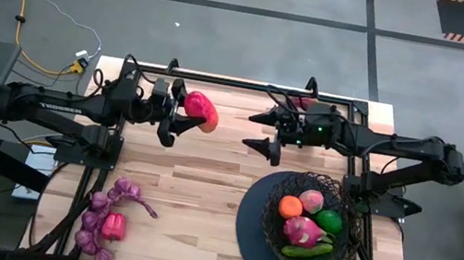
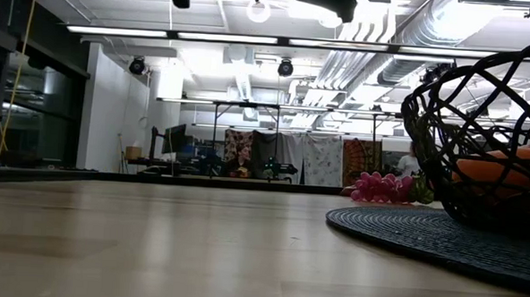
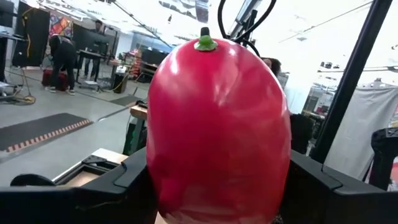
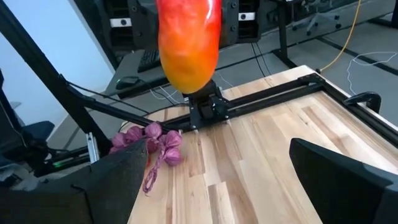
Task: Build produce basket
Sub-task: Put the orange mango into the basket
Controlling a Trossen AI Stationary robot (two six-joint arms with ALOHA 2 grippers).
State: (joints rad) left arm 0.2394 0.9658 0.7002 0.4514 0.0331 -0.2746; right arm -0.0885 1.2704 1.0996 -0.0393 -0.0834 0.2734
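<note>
In the basket [image 1: 347,200] several fruits already sit; the left gripper [image 1: 180,114] pinches a red-orange mango [image 1: 200,111] aloft, the right gripper [image 1: 260,130] gapes empty, grapes [image 1: 97,213] left.

Bare table [image 1: 197,176] between arms

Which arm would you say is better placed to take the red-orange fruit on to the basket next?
Probably the right: its open gripper faces the fruit held by the left gripper, and the basket sits on its side.
</note>
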